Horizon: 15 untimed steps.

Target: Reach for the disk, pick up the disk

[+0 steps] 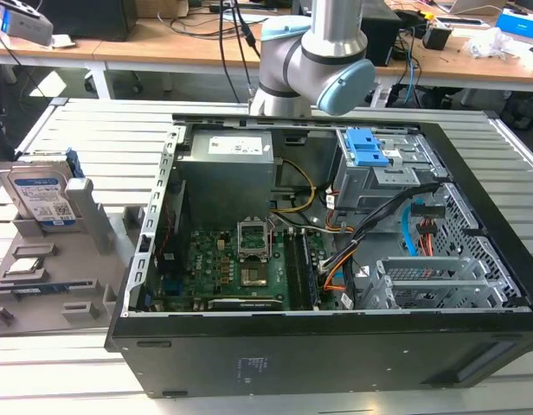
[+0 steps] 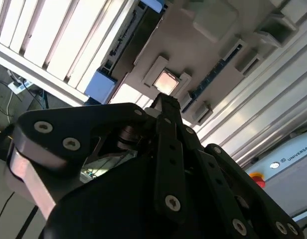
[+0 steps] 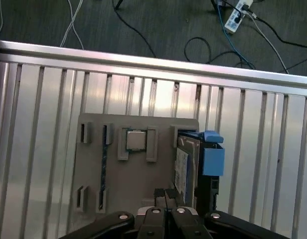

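Jaws pressed together and empty, we hover over the disk [image 3: 186,167], which stands on edge in the grey holder [image 3: 138,181] below, slightly off their line, long edge running toward them.

Wooden desks [image 1: 163,39] line the back beyond a slatted metal table [image 1: 93,130]; cables [image 3: 135,32] and a power strip [image 3: 236,12] lie on the dark floor [image 3: 44,20].
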Available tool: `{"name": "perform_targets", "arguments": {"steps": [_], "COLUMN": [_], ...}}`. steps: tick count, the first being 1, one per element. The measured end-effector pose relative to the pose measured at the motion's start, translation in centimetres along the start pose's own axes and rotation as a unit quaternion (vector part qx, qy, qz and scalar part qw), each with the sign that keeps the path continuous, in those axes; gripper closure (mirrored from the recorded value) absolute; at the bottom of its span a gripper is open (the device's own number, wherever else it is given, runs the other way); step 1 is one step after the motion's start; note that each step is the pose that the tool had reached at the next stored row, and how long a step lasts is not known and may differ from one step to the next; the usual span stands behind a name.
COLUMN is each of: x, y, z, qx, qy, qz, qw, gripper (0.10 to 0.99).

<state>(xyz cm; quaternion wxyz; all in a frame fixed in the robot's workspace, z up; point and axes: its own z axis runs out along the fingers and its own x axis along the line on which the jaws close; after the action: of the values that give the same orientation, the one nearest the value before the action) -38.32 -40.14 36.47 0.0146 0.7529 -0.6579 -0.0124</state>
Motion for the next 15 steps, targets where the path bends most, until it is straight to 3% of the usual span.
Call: {"name": "perform_targets", "arguments": {"steps": [8,11,15], "x": [0.0,0.0,0.0], "y": [0.0,0.0,0.0], "z": [0.01,0.0,0.0], "qx": [0.0001,0.0001,0.0001], "qy": [0.0023,0.0031,0.0044], "qz": [-0.061,-0.08,-0.116], "qw": [0.9981,0.9968,0.9932], "gripper": [0.98,0.98,0.98]}}
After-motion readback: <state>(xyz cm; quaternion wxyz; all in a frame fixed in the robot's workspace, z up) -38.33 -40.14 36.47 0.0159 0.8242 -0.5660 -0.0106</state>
